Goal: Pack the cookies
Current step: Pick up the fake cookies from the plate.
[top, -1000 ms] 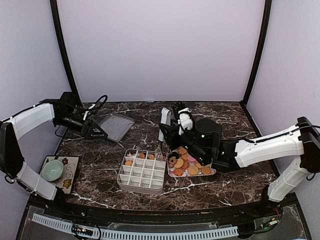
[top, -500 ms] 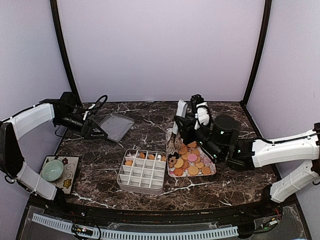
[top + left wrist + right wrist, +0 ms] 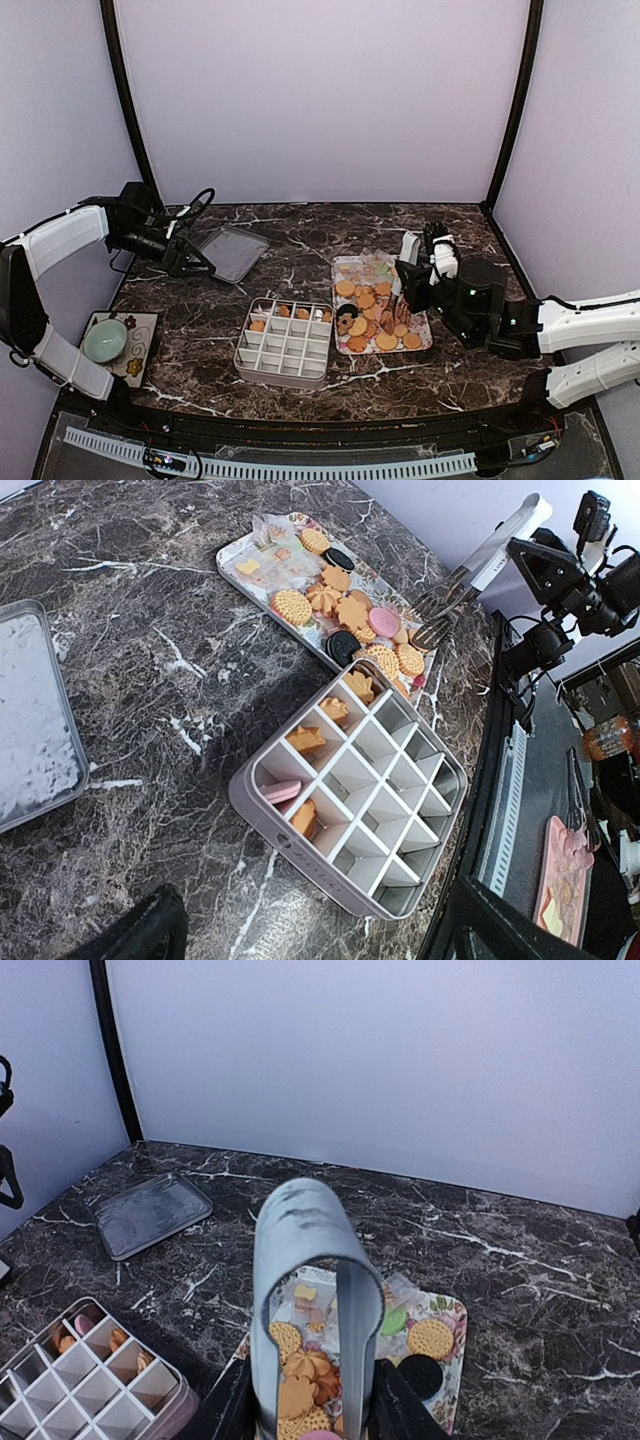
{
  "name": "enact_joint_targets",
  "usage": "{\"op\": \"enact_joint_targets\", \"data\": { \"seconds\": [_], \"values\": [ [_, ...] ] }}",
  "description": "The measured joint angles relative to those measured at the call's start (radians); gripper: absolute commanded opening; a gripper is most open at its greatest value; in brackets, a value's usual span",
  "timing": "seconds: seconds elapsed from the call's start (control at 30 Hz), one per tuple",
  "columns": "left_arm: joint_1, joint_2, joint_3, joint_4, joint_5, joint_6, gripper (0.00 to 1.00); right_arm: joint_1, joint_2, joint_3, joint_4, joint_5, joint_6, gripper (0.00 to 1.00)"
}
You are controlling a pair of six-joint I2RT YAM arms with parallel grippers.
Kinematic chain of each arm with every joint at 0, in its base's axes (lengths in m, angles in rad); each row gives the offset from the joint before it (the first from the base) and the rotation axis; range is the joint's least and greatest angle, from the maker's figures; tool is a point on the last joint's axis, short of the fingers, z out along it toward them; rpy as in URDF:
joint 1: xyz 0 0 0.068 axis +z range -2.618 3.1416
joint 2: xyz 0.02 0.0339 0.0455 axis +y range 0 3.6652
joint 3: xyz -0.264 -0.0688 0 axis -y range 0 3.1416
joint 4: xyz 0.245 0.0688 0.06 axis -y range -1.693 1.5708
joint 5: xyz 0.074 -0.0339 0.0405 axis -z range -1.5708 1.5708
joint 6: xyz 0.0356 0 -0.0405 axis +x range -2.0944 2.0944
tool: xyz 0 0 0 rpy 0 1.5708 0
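Tongs (image 3: 300,1230) gripped by right claw (image 3: 315,1415), fingers (image 3: 225,1408) mostly cropped; left claw (image 3: 198,267) spread wide.

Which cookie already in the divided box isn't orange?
The pink cookie, alone in a corner cell of the divided box; the others there are orange.

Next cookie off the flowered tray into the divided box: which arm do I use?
Right. The right gripper holds the metal tongs over the golden and black cookies on the flower-patterned tray, beside the grey divided box. The left gripper is open, empty, far off by the shallow metal tray.
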Motion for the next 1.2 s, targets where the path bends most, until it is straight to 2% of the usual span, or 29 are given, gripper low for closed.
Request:
{"op": "enact_joint_targets", "data": {
  "seconds": [0.37,1.0,1.2],
  "values": [
    [0.000,0.000,0.000,0.000,0.000,0.000,0.92,0.000,-0.015,-0.021,-0.045,0.034,0.060,0.39],
    [0.000,0.000,0.000,0.001,0.000,0.000,0.92,0.035,0.026,-0.024,-0.051,-0.023,0.111,0.38],
    [0.000,0.000,0.000,0.001,0.000,0.000,0.92,0.048,0.040,-0.024,-0.042,-0.020,0.111,0.31]
  ]
}}
